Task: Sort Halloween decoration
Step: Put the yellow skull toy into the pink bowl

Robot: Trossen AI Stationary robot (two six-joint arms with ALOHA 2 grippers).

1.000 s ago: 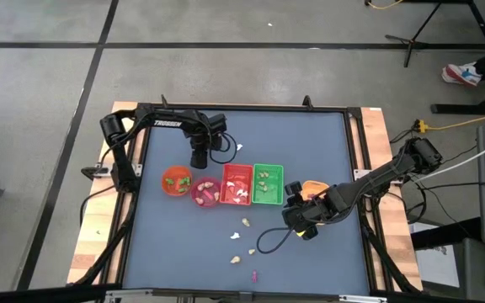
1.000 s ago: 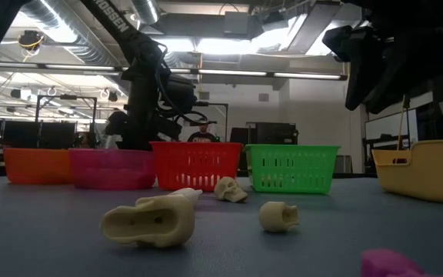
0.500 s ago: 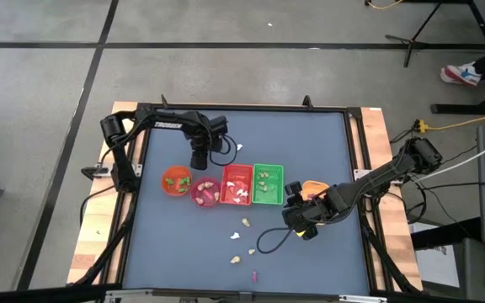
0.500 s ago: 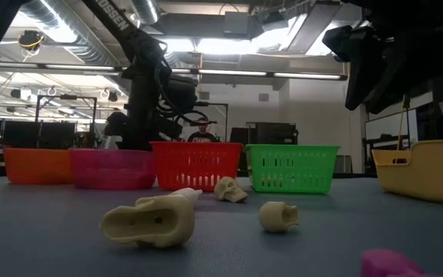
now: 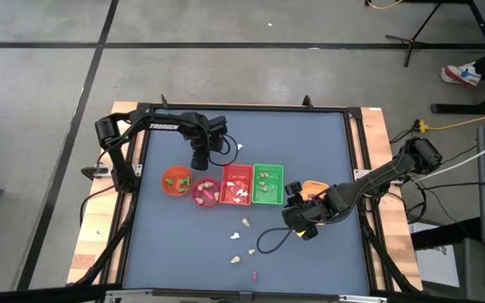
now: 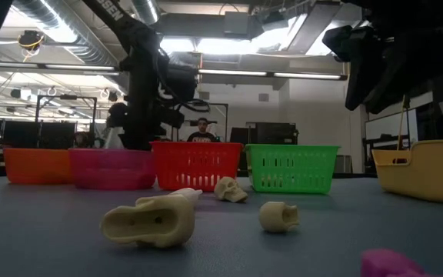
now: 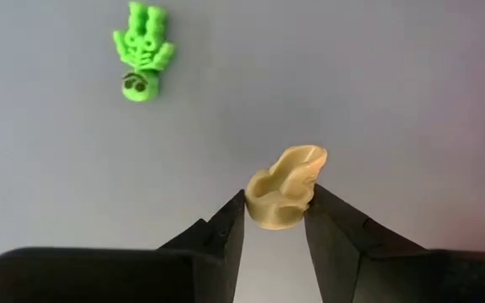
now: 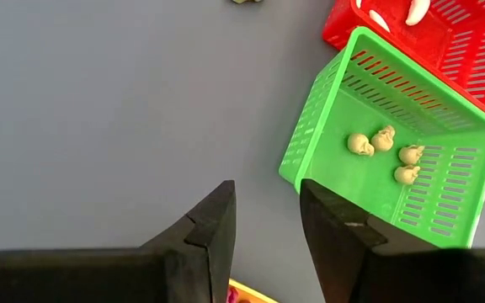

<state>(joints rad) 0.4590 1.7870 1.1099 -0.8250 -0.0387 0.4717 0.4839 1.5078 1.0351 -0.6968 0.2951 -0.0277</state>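
While left gripper pinches a cream trinket upright, green skeleton lies lengthwise nearby, right gripper empty, narrowly parted

Row across mid-table, left to right: round orange plastic bowl, round pink plastic bowl, red slotted plastic basket, green slotted plastic basket, touching or nearly so. Yellow-orange tray right of green basket. Loose cream plastic trinkets on dark grey tabletop in front of baskets; small magenta trinket nearest front edge. Four cream skull trinkets inside green basket.
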